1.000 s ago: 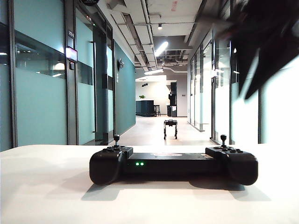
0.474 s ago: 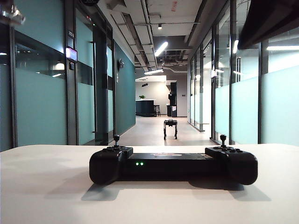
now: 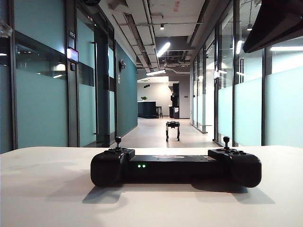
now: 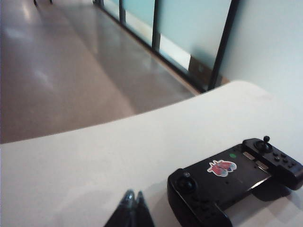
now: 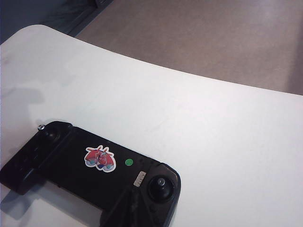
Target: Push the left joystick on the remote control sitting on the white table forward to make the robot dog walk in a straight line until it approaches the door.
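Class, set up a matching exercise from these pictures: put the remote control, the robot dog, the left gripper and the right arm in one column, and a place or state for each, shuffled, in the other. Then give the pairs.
1. remote control
2. robot dog
3. left gripper
4. right arm

a. shut, above the white table
b. standing down the corridor
c. raised at the exterior view's upper right
d. lying on the table, green lights on

Pairs: 1-d, 2-b, 3-a, 4-c
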Controlling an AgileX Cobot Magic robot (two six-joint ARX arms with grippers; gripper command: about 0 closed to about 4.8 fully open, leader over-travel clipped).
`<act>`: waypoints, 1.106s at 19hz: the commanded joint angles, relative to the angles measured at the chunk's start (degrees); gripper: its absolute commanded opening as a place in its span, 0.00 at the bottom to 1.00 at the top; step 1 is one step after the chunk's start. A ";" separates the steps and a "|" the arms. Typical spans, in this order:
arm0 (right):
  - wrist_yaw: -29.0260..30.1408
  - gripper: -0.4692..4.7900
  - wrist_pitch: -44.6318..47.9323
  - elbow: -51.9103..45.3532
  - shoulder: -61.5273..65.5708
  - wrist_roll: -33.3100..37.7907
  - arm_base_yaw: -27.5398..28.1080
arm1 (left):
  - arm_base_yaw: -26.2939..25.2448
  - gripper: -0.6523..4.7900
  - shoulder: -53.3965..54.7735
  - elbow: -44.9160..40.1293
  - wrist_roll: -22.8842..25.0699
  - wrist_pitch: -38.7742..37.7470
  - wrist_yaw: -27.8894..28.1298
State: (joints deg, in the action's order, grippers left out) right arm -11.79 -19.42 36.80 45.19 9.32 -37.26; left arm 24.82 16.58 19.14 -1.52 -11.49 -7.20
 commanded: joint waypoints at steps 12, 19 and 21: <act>-0.11 0.08 1.07 0.22 -0.17 -0.33 -0.02 | -6.14 0.11 -15.19 -10.36 0.15 8.39 1.44; -0.07 0.08 1.16 0.22 -0.15 -0.33 -0.04 | -21.20 0.11 -16.35 -14.73 -0.39 11.32 0.92; -0.09 0.08 1.16 0.22 -0.15 -0.31 -0.02 | -21.77 0.11 -16.35 -16.85 -0.42 14.23 0.98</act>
State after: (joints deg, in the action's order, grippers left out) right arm -11.77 -19.35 36.80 45.15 9.30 -37.28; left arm 3.25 0.21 2.96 -2.15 -0.21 -6.24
